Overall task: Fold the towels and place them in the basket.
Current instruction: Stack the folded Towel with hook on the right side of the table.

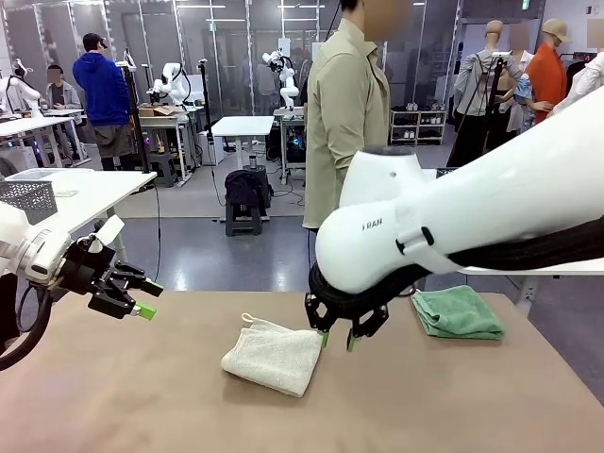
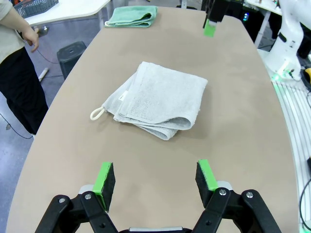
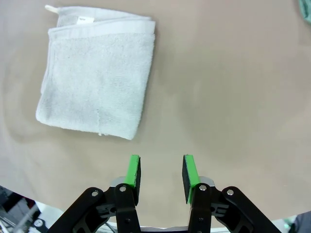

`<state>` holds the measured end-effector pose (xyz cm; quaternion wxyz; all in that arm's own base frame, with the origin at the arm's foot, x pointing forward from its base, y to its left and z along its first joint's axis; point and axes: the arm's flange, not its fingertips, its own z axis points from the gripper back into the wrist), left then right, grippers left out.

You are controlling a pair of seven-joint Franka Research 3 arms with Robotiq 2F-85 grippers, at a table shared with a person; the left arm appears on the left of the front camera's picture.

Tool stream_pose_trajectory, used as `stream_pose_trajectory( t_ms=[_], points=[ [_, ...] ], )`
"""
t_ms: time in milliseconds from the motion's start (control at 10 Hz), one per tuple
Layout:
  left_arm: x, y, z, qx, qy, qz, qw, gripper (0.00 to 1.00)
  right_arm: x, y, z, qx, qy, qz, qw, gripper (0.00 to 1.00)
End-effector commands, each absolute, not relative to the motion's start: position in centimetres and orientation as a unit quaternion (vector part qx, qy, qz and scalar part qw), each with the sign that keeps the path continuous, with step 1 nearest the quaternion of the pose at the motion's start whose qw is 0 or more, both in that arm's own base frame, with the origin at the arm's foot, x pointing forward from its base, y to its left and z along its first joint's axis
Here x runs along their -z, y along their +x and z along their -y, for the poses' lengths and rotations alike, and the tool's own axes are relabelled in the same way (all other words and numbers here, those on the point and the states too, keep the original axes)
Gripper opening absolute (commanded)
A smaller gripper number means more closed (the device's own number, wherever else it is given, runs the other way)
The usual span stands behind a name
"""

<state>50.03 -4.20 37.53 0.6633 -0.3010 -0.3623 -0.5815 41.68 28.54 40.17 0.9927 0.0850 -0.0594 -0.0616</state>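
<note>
A: Brown bench (image 1: 113, 396); right jaws (image 1: 337, 338) part-open, empty, beside the folded cream terry towel (image 1: 274, 357). Left jaws (image 1: 142, 300) wide, empty, well apart.

B: Folded mint-green terry towel (image 1: 457, 312) far right. Risk?

A: Pinching one layer could unfold it.

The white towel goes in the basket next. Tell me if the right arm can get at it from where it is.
Probably yes. The right gripper hangs open and empty beside the folded cream-white towel, with only bare table between them. The green towel lies well off to its other side.
</note>
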Motion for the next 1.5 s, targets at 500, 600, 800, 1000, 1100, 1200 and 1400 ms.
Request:
stream_pose_trajectory(
  t_ms=[500,600,800,1000,1100,1200,1400],
  points=[
    [-37.6,50.0,4.1,0.585,-0.300,0.361,0.662,0.85,-33.1,43.8,-32.6,0.211,0.150,0.078,0.963,0.45],
    [-37.6,50.0,4.1,0.585,-0.300,0.361,0.662,0.85,-32.6,44.2,-32.6,0.224,0.153,0.084,0.959,0.45],
    [-37.6,50.0,4.1,0.585,-0.300,0.361,0.662,0.85,-31.8,45.0,-32.9,0.234,0.142,0.089,0.958,0.45],
    [-37.6,50.0,4.1,0.585,-0.300,0.361,0.662,0.85,-31.1,46.1,-32.8,0.235,0.128,0.098,0.959,0.45],
    [-37.6,50.0,4.1,0.585,-0.300,0.361,0.662,0.85,-31.1,46.4,-32.8,0.232,0.123,0.107,0.959,0.45],
    [-37.6,50.0,4.1,0.585,-0.300,0.361,0.662,0.85,-30.9,46.6,-32.7,0.227,0.123,0.114,0.959,0.45],
    [-37.6,50.0,4.1,0.585,-0.300,0.361,0.662,0.85,-30.2,47.3,-32.9,0.218,0.124,0.114,0.961,0.45]
  ],
)
